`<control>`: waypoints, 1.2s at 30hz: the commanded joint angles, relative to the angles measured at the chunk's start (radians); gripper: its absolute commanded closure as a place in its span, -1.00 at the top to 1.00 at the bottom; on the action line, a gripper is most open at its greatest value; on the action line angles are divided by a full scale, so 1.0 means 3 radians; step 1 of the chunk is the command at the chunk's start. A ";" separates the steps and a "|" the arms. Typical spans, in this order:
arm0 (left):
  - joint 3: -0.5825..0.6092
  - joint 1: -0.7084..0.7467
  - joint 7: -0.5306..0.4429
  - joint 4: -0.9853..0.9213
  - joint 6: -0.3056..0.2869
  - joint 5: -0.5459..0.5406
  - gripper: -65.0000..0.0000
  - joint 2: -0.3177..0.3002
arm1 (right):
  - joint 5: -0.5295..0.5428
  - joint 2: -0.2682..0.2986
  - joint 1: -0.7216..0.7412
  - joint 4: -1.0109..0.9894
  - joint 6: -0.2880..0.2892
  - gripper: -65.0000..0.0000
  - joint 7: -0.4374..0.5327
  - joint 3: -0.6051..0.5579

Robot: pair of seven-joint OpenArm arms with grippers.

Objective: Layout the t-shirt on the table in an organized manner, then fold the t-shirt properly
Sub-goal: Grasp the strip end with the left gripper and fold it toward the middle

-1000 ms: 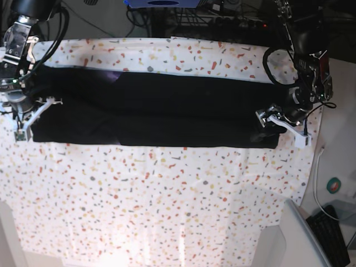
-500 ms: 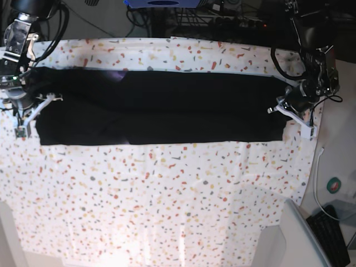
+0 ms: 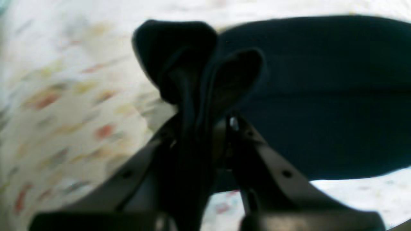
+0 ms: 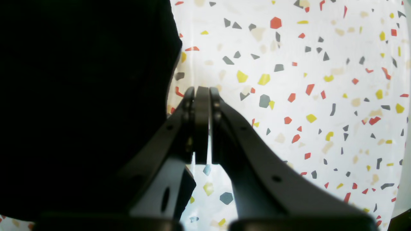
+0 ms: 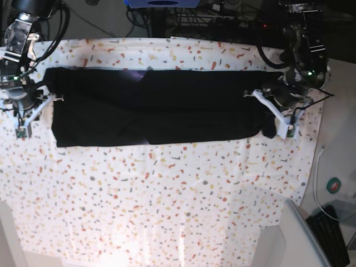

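Cables (image 5: pixel 211 19) behind table (image 5: pixel 167 189); left gripper (image 3: pixel 205 128) pinches t-shirt (image 5: pixel 156 108).

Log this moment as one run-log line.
stage: folding | t-shirt: long band across table | left gripper: shut on bunched shirt end | right gripper: shut, empty, beside shirt's other end

Left wrist view: motion-blurred throughout; table (image 3: pixel 57 106) flecks smeared, t-shirt (image 3: pixel 321 96) cut off at the right edge. Right wrist view: t-shirt fills the left side as featureless black, folds unreadable. Base view: both arms cut off at the top edge.
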 commanded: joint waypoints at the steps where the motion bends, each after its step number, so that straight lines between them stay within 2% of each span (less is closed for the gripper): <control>1: 0.0078 -0.0014 -0.0040 0.0066 -0.0014 0.0078 -1.00 0.0057 | 0.0004 0.0036 0.0042 0.0067 -0.0014 -1.00 0.0070 0.0004; 7: 0.0462 -0.0091 -0.0040 0.0061 -0.0014 0.0656 -1.00 0.0482 | 0.0004 0.0036 0.0037 0.0067 -0.0014 -1.00 0.0070 0.0025; 13: 0.0708 -0.0321 -0.0045 -0.0257 -0.0014 0.0824 -1.00 0.0732 | 0.0004 0.0036 0.0032 0.0067 -0.0014 -1.00 0.0070 0.0025; 17: 0.0733 -0.0459 -0.0045 -0.0451 -0.0014 0.0814 -1.00 0.0809 | 0.0004 0.0036 0.0032 0.0067 -0.0014 -1.00 0.0070 0.0025; 27: 0.0743 -0.0628 -0.0051 -0.0563 -0.0014 0.0789 -1.00 0.0829 | 0.0009 0.0036 0.0042 0.0067 -0.0014 -1.00 0.0070 0.0025; 32: 0.0938 -0.0648 -0.0051 -0.0558 -0.0009 0.0814 -1.00 0.0855 | 0.0009 0.0036 0.0042 0.0067 -0.0014 -1.00 0.0070 0.0004; 34: 0.1025 -0.0653 -0.0051 -0.0558 0.0078 0.0814 -1.00 0.0855 | 0.0009 0.0036 0.0048 0.0067 -0.0014 -1.00 0.0070 0.0004; 36: 0.1112 -0.0694 -0.0051 -0.0558 0.0293 0.0789 -1.00 0.0855 | 0.0009 0.0036 0.0048 0.0067 -0.0014 -1.00 0.0070 0.0010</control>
